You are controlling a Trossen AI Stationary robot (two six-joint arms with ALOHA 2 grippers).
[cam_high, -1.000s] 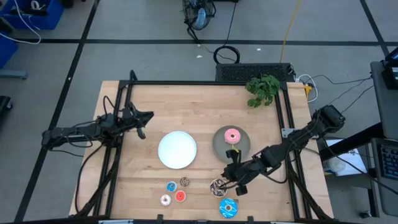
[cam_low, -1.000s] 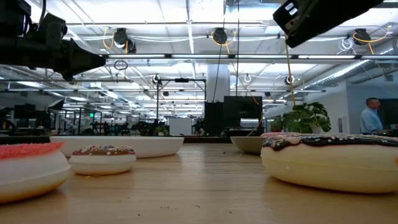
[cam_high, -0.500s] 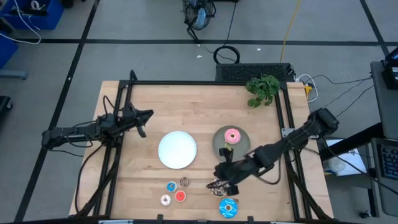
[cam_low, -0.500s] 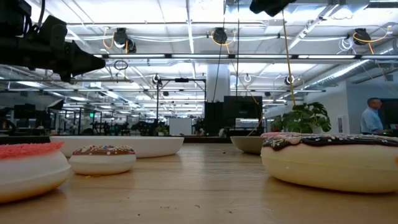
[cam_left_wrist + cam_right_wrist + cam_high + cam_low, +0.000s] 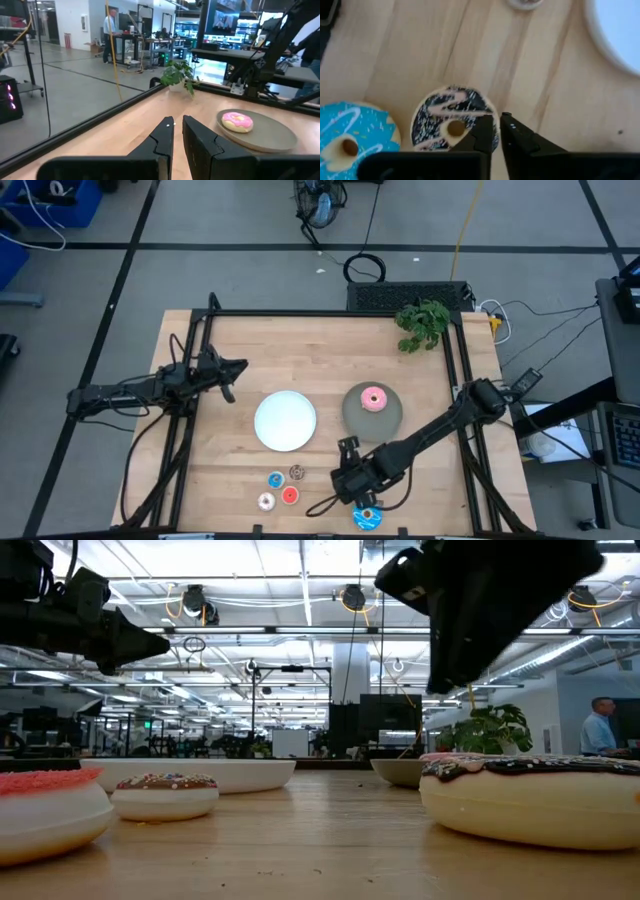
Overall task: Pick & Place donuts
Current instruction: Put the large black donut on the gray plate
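Both narrow: my right gripper [image 5: 496, 131] hovers over the brown sprinkled ring donut [image 5: 452, 125]; left gripper [image 5: 177, 131] waits aside.

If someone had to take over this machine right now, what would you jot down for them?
Right gripper: jaws nearly shut, empty, hovering over the brown sprinkled toy donut near the table's front edge.
Left gripper: jaws nearly shut, empty, waiting at the table's left.
Done: the pink frosted toy donut lies on the grey round plate.
Left: the blue sprinkled toy donut, the brown one, and four tiny rings on the wood. The white round plate holds nothing.
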